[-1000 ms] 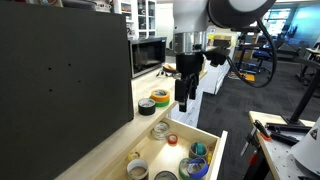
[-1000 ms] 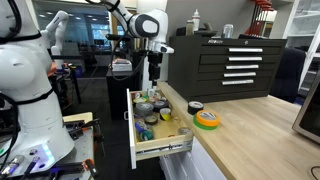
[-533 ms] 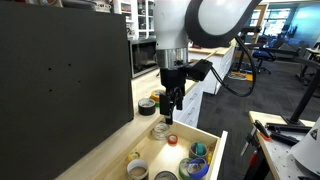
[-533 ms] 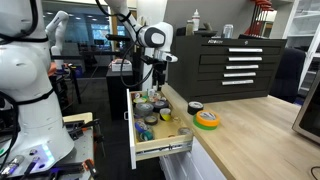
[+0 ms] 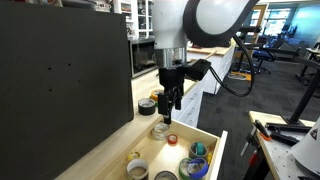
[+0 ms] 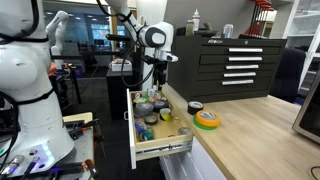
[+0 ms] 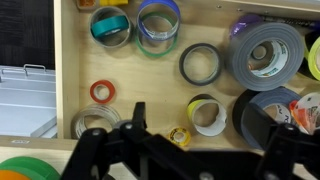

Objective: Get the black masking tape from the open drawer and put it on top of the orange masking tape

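Observation:
The open drawer [image 7: 140, 85] shows in both exterior views [image 5: 213, 152] [image 6: 165, 150] and holds many tape rolls. The black masking tape [image 7: 200, 64] is a thin dark ring lying flat near the drawer's middle. My gripper [image 7: 210, 132] hangs open and empty above the drawer [image 5: 170, 112] [image 6: 157, 82], over a yellow-and-black roll [image 7: 207, 113]. The black ring lies beyond my fingertips. The orange masking tape, with its green edge, sits on the wooden counter beside the drawer [image 5: 161, 98] [image 6: 207, 119] [image 7: 25, 170].
A black roll with a whitish core [image 6: 195, 107] [image 5: 147, 106] lies next to the orange one. The drawer holds a big grey roll [image 7: 265, 55], a teal roll [image 7: 110, 27], a blue-green roll [image 7: 158, 25], a small red roll [image 7: 102, 92] and a clear roll [image 7: 95, 122].
Between 1 s and 0.5 s ago the arm swung in over the drawer and came lower. Since then nothing has visibly moved.

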Motion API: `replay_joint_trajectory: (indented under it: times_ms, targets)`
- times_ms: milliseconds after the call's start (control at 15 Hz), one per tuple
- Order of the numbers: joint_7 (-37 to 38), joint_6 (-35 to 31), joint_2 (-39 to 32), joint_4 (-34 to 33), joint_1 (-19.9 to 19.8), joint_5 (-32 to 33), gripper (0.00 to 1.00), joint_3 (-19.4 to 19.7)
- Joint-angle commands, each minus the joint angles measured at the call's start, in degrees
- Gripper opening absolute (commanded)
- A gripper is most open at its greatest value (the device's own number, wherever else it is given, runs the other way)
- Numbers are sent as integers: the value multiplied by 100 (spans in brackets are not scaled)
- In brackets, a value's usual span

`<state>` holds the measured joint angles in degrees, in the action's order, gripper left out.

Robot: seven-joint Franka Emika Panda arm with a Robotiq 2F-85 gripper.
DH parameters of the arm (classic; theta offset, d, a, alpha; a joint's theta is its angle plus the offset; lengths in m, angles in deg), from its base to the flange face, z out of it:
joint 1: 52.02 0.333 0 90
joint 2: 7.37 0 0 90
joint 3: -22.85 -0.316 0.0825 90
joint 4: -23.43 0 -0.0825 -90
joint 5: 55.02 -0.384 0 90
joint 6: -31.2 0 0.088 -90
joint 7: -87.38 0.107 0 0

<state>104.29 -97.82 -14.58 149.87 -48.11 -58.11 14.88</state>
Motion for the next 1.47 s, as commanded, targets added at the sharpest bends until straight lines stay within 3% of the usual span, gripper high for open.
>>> replay_joint_trajectory:
  times_ms: [0, 667, 1000, 1067, 1400]
  targets:
    - [-50, 0, -33, -11, 107, -36, 100, 109]
    - [-648, -903, -1133, -21, 362, 36, 100, 3]
    - [-855, -1492, -1430, 214, 674, 384, 100, 30]
    - [-840, -1239, -1460, 46, 581, 179, 100, 6]
    - [-836, -1263, -1520, 29, 611, 194, 100, 27]
